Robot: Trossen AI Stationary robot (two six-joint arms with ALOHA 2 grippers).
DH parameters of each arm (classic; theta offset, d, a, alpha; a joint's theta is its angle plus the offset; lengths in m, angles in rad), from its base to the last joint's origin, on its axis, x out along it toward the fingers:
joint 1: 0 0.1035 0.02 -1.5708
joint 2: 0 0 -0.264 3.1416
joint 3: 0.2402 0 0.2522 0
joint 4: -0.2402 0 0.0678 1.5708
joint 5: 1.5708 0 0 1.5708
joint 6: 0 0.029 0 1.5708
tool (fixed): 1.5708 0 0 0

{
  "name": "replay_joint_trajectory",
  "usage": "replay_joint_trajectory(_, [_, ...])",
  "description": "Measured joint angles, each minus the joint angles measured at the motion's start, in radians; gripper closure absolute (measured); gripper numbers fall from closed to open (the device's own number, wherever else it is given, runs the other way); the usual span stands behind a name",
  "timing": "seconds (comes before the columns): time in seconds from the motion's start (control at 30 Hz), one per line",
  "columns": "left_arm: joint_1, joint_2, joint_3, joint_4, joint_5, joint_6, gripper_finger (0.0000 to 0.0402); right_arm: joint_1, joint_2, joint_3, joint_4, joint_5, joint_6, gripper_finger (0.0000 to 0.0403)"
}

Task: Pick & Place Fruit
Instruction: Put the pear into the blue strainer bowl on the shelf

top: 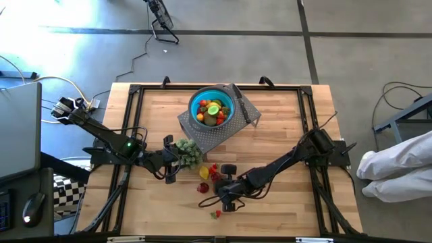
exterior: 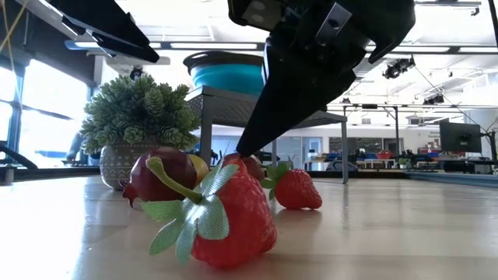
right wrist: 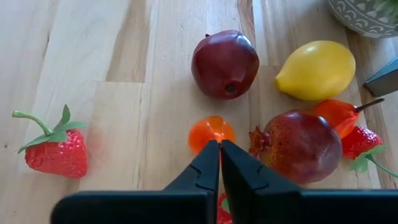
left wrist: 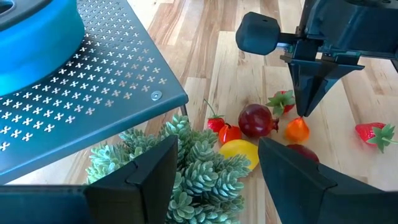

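Note:
Loose fruit lies on the wooden table: a small orange fruit, two dark red pomegranates, a yellow lemon and strawberries. More fruit fills the blue bowl on a grey perforated stand. My right gripper is shut and points down at the orange fruit. My left gripper is open above the small potted plant, its fingers on either side of the leaves. My right gripper comes from above, pointing down, and its shut fingertips meet the pointed top of the orange fruit. I cannot tell whether anything is pinched between them. The fruit sits on the table.
A black-handled knife lies on the stand beside the bowl. The potted plant stands between the stand and the loose fruit. One strawberry lies apart near the table's near edge. Bare wood shows to the right of the fruit.

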Motion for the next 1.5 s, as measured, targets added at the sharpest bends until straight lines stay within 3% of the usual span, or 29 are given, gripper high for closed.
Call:
replay_joint_trajectory(0.43, [0.0, 0.0, 0.0, 0.0, 0.0, -0.003, 0.0184, 0.002, -0.027, 0.0, 0.002, -0.03, 0.004, 0.0399])
replay_joint_trajectory(0.8, [0.0, 0.0, 0.0, 0.0, 0.001, -0.003, 0.0184, 0.024, -0.172, 0.001, 0.002, -0.023, 0.026, 0.0399])
replay_joint_trajectory(1.17, [0.0, 0.0, 0.0, -0.001, 0.001, 0.0, 0.0184, 0.083, -0.303, 0.0, -0.012, 0.052, 0.027, 0.0399])
replay_joint_trajectory(1.5, [0.0, 0.0, 0.0, 0.0, 0.001, -0.002, 0.0184, 0.121, -0.323, 0.0, -0.039, 0.156, 0.057, 0.0399])
